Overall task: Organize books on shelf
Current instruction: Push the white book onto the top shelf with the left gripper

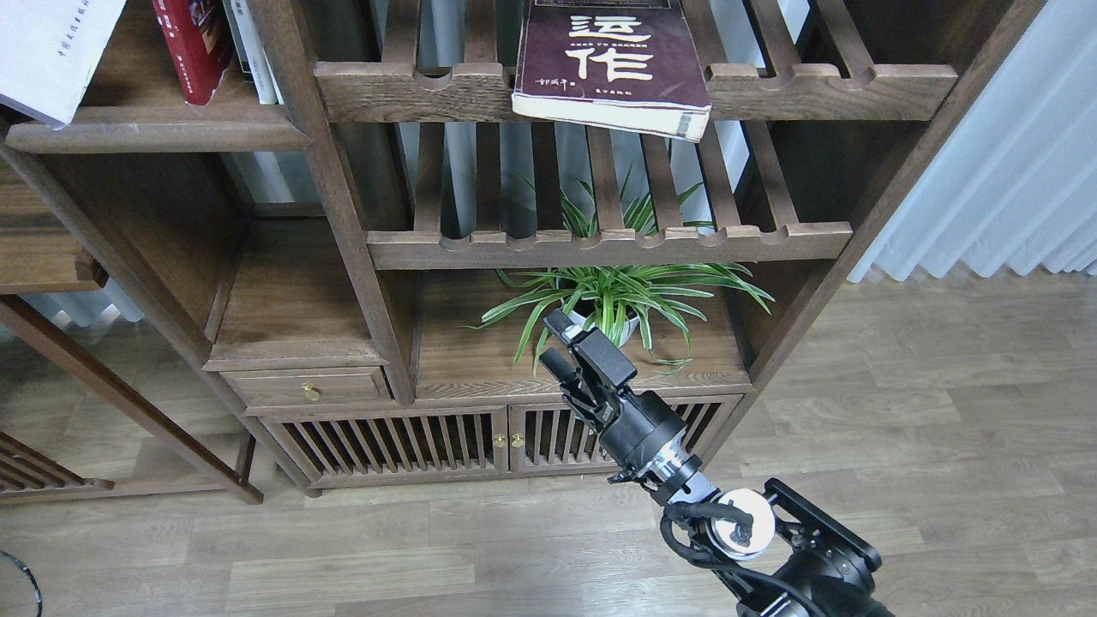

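Before bookcase (pixel 343 214), right gripper (pixel 557 343) jaws almost fully open, empty.

Only text I can rly read from here: big white chars 运作 on the maroon book (pixel 612 64), w/ smaller lines around them too tiny to make out. Pale book (pixel 47 47) has small vertical print, red book (pixel 195 47) too, both illegible imo.

Maroon book (pixel 613 64) w/ white chars, red book (pixel 195 47), dark-brown shelf (pixel 154 133).
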